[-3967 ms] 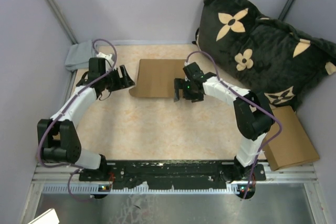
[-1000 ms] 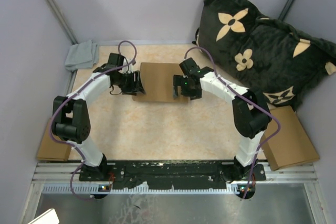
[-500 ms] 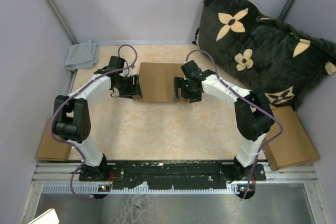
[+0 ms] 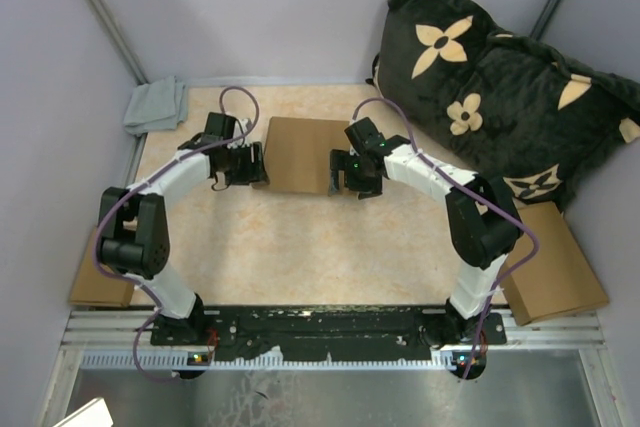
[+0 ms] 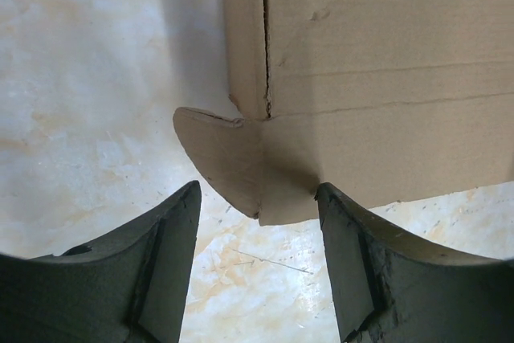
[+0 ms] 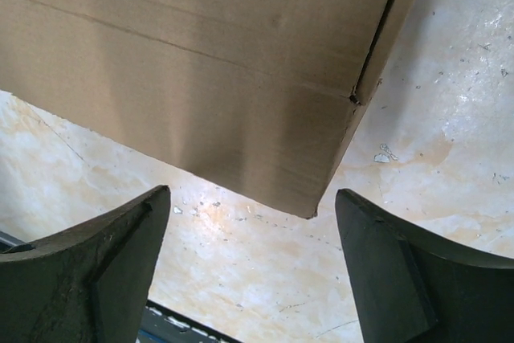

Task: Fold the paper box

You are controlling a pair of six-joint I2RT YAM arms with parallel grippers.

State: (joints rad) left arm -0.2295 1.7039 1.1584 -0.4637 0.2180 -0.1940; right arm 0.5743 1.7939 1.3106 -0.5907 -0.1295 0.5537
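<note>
At the paper box (image 4: pixel 300 152) ends | left claw (image 4: pixel 258 163) agape, its corner between | right claw (image 4: pixel 336 173) agape, gripping nothing

Two arms (image 4: pixel 170 172) (image 4: pixel 425 172), one paper box (image 4: pixel 300 152), two other cardboards (image 4: pixel 555 267) (image 4: pixel 98 282), one cushion (image 4: pixel 500 77), one cloth (image 4: pixel 155 105).

1. Pale lavender walls (image 4: pixel 300 7) close in the left, far and right sides.
2. The bench (image 4: pixel 300 237) has a beige marbled top.
3. A black cushion (image 4: pixel 500 77) with cream flowers fills the far right corner.
4. A grey cloth (image 4: pixel 155 105) lies far left.
</note>
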